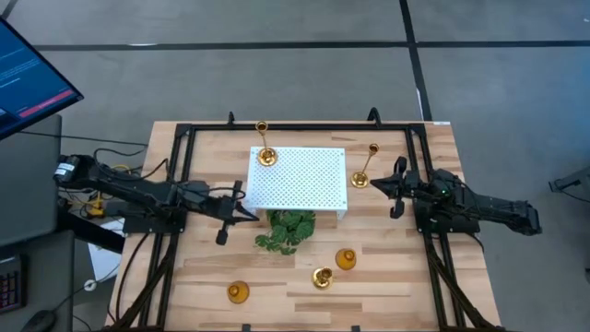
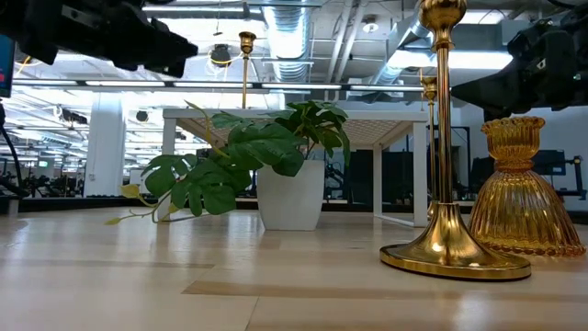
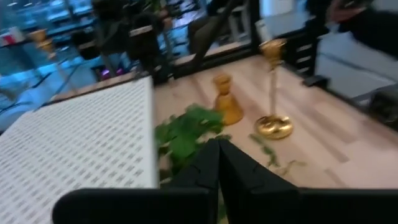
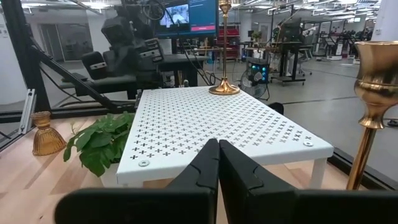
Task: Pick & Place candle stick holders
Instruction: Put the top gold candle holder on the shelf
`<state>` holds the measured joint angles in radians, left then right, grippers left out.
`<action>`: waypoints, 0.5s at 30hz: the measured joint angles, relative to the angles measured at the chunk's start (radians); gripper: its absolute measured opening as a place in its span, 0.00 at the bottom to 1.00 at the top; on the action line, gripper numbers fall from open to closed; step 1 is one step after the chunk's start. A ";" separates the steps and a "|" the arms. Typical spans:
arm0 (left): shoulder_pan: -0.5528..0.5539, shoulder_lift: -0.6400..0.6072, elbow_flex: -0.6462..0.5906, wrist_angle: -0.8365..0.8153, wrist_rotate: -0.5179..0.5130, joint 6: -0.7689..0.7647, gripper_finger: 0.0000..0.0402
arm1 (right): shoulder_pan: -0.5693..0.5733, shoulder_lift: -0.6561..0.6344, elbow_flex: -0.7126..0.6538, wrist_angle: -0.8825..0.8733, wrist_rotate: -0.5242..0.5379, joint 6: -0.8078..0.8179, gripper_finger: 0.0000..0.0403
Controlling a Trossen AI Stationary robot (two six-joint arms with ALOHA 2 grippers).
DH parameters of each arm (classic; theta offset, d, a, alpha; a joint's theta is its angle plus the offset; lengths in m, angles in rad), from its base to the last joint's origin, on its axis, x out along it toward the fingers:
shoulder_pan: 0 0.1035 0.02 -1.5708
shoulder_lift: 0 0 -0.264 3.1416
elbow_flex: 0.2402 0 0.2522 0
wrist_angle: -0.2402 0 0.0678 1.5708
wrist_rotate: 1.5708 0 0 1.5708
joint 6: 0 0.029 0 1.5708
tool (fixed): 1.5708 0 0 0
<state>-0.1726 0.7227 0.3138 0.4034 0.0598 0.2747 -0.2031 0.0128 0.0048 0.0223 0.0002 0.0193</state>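
High view: left tool (image 1: 241,213) hangs with fingers together beside the white platform's (image 1: 300,177) left edge; right tool (image 1: 397,188) hangs likewise closed just beside a tall candle holder (image 1: 362,174) right of the platform. Another tall holder (image 1: 266,153) stands on the platform's corner; three more (image 1: 322,277) sit on the counter (image 1: 387,277) past the plant (image 1: 288,229).

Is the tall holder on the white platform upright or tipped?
Upright: the tall holder stands on its round base on the platform, stem vertical.
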 joint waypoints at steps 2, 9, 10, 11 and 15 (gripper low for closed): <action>0.000 0.001 0.000 0.023 0.042 -0.001 0.01 | 0.000 0.000 0.000 0.000 0.000 0.000 0.00; 0.000 0.023 0.000 0.033 0.074 -0.002 0.01 | 0.001 0.000 0.000 -0.003 -0.044 0.145 0.00; 0.000 0.029 0.000 0.036 0.074 -0.002 0.01 | 0.001 0.000 0.000 0.000 -0.060 0.163 0.00; 0.000 0.034 0.000 0.038 0.074 -0.002 0.01 | 0.001 0.000 0.000 0.001 -0.071 0.171 0.00; 0.000 0.062 0.000 0.046 0.073 -0.002 0.01 | 0.000 0.000 0.000 0.004 -0.077 0.167 0.00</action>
<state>-0.1726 0.7848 0.3141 0.4491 0.1329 0.2726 -0.2033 0.0128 0.0046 0.0261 -0.0769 0.1866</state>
